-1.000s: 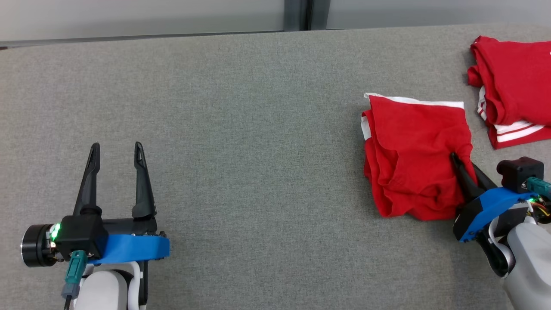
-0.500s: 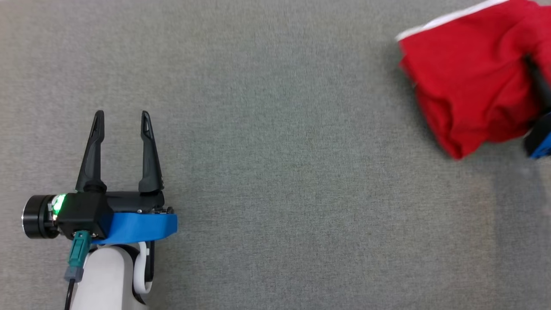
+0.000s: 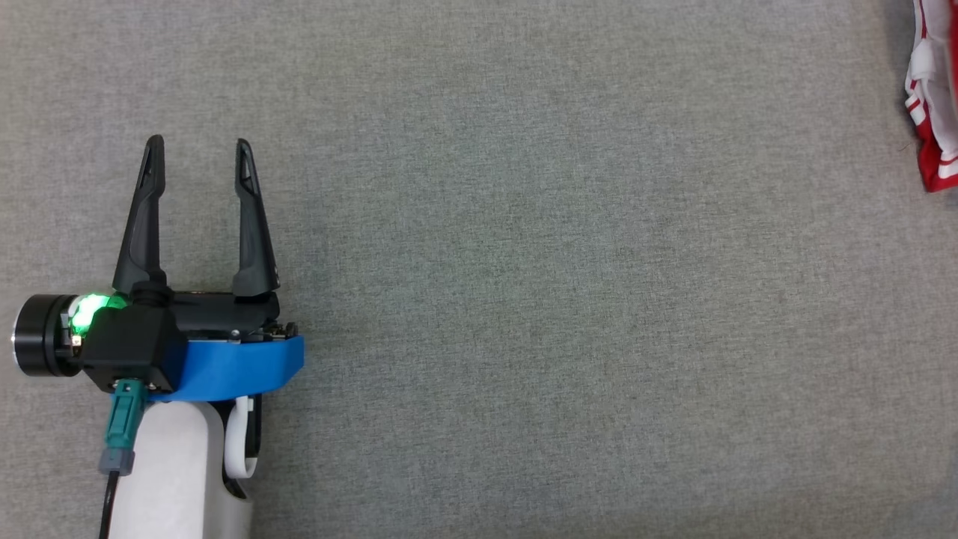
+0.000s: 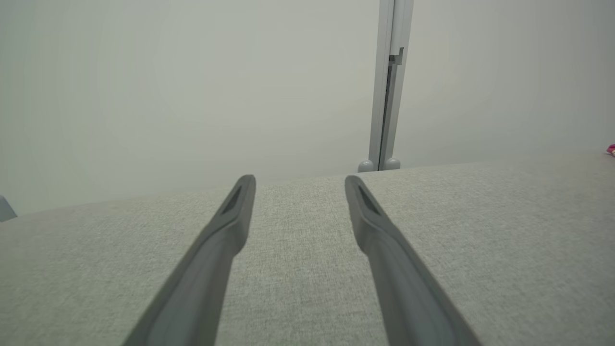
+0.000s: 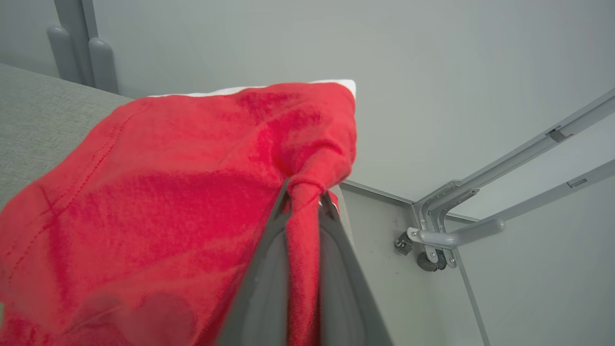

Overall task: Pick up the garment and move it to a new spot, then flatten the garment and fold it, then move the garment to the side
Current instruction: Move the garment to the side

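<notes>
Right wrist view: the right gripper [image 5: 307,194] has its jaws clenched on a bunched fold of the red, white-edged garment [image 5: 158,202], held over the grey woven-covered bench [image 5: 33,110]. The left gripper [image 3: 196,150] hovers over bare bench, jaws released and parted. Beyond stand a pale grey wall [image 4: 192,72] and a metal post [image 4: 387,96].

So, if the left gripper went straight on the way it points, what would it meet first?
Nothing nearby: the left gripper faces bare grey tabletop, then probably the pale wall past the far edge; depth is unclear.
</notes>
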Available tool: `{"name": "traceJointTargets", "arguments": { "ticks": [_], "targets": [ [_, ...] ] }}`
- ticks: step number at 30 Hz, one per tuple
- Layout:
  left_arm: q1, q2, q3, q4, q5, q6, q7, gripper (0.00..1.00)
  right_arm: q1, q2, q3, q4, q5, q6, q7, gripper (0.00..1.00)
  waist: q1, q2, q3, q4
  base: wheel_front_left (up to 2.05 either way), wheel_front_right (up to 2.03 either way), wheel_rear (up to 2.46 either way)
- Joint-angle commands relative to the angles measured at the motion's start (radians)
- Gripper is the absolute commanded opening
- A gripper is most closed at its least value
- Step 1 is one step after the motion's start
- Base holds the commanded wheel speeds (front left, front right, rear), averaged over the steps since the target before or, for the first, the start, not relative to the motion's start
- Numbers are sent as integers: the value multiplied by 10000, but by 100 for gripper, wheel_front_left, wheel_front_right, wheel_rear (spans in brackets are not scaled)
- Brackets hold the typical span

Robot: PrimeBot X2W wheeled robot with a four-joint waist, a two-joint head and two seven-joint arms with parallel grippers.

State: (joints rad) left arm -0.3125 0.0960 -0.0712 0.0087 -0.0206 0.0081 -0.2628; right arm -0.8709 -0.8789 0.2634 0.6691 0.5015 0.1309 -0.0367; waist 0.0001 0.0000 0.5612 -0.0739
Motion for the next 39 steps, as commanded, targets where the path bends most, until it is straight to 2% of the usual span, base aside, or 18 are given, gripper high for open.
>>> {"name": "traceJointTargets", "arguments": {
  "ticks": [1, 3, 5, 9, 10, 11, 12, 13, 20, 25, 39],
  "targets": [
    [-150, 72, 19, -61, 50, 33, -24, 100, -216, -100, -37, 89, 58, -3, -5, 0, -1, 0, 37, -22, 0, 0, 0],
    [-146, 89, 14, -125, 50, 50, -24, 100, -269, -32, 109, 65, 260, -9, 53, 0, -1, 0, 71, -47, 0, 0, 0],
    [-161, 78, -17, -155, 41, 50, -24, 100, -448, -248, 271, 89, -81, -4, -84, 0, -1, 0, 133, -45, 0, 0, 0],
    [-177, 40, -64, -131, -23, 77, -24, 100, -640, -39, 158, 536, -204, -4, -76, 0, -1, 0, 196, 48, 0, 0, 0],
    [-165, 35, -65, -129, -33, 83, -24, 100, -704, -10, 133, 611, -268, -4, -112, 4, -1, 0, 203, 74, 0, 0, 0],
    [-139, 39, -45, -123, -37, 101, -24, 100, -747, 40, 119, 712, -323, -4, -91, 38, -1, 0, 202, 92, 0, 0, 0],
    [-113, 43, -22, -104, -57, 108, -24, 100, -762, 68, 118, 810, -360, -4, -38, 97, -1, 0, 192, 110, 0, 0, 0],
    [-86, 44, -8, -83, -76, 103, -24, 100, -781, 83, 110, 879, -405, -4, -40, 100, -1, 0, 170, 128, 0, 0, 0],
    [94, 10, 72, 39, -184, 152, -24, 100, -1020, 298, 103, 1293, -732, -4, -193, 100, -1, 0, -262, 210, 0, 0, 0],
    [423, 2, 201, 120, -289, 189, -24, 100, -941, 731, 155, 1319, -1072, -4, -732, 100, -1, 0, -949, 237, 0, 0, 0],
    [1962, -64, 691, 402, -577, 190, -26, 100, 459, 3032, 631, 741, -1310, -3, -2085, 100, -1, 0, -3107, 623, 0, 0, 0]
  ]
}}
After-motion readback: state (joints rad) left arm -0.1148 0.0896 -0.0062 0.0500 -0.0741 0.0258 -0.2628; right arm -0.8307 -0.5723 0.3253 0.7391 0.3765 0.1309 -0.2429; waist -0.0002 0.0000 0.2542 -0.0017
